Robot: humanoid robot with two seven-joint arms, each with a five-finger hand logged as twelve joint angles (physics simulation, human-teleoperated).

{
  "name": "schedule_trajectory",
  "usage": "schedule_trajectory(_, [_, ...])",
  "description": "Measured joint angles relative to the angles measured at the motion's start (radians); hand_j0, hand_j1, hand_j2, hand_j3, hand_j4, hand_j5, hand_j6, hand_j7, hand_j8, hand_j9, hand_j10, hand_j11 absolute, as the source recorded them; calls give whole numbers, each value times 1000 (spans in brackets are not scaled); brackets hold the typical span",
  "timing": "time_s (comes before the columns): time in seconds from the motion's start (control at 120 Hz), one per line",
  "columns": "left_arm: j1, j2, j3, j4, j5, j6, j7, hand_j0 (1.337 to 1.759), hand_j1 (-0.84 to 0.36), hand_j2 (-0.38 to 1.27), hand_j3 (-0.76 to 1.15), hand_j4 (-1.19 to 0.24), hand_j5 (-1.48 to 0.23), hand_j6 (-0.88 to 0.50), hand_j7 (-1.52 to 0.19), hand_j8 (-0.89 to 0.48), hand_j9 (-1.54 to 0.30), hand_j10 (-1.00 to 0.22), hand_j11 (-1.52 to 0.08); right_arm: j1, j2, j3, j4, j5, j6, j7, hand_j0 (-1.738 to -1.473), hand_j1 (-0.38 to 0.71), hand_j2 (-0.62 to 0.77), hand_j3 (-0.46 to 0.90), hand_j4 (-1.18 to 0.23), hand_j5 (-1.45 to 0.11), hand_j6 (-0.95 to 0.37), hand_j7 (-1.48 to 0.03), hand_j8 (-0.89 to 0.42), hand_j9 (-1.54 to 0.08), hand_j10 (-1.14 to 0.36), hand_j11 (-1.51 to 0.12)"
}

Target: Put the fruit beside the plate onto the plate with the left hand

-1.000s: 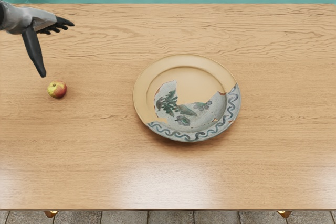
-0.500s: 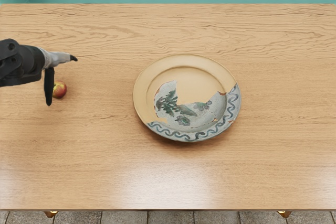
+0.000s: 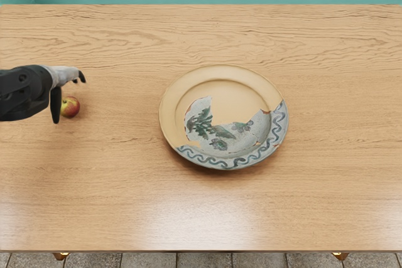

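A small red-and-yellow apple [image 3: 70,107] lies on the wooden table, well left of the plate [image 3: 223,115]. The plate is tan with a blue-grey patterned patch and a wavy border along its near rim. My left hand [image 3: 65,90] comes in from the left edge and hovers right at the apple. Its thumb hangs down just left of the fruit and the other fingers reach over its far side. The fingers are spread and do not close on the apple. The right arm is out of view.
The wooden table [image 3: 201,205] spans the whole view, with its front edge near the bottom. A teal wall runs along the back.
The left hand has dropped from above and behind the apple down to it, and the forearm now enters lower. Apple and plate have not moved.
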Motion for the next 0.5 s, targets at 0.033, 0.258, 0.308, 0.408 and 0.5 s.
schedule_trajectory(0.033, [1,-1,0,0,7,7,0,1658,81,48,0,-231,-294,-232,-293,-232,-293,-230,-293,0,0,0,0,0,0,0,-1658,-333,-3,0,-13,-17,-13,-17,-13,-17,-13,-17])
schedule_trajectory(0.258, [11,-34,45,0,39,84,0,1658,22,58,0,-279,-357,-281,-357,-280,-357,-279,-357,0,0,-1,0,0,0,0,-1658,-334,-3,0,-13,-17,-13,-17,-13,-17,-13,-17])
schedule_trajectory(0.308, [8,-34,59,0,43,93,0,1658,6,61,0,-293,-375,-294,-375,-294,-375,-292,-374,0,0,-1,0,0,0,0,-1658,-334,-3,0,-13,-17,-12,-17,-13,-17,-13,-17])
schedule_trajectory(0.408, [6,-34,87,0,68,100,0,1658,-16,65,0,-311,-399,-312,-399,-312,-398,-310,-398,0,0,-1,0,0,0,0,-1658,-334,-3,0,-12,-16,-12,-16,-12,-16,-12,-16])
schedule_trajectory(0.5, [7,-34,105,0,78,103,0,1658,-28,67,0,-321,-412,-322,-412,-322,-412,-321,-411,0,0,-1,0,0,0,0,-1658,-334,-3,0,-12,-16,-12,-16,-12,-16,-12,-16])
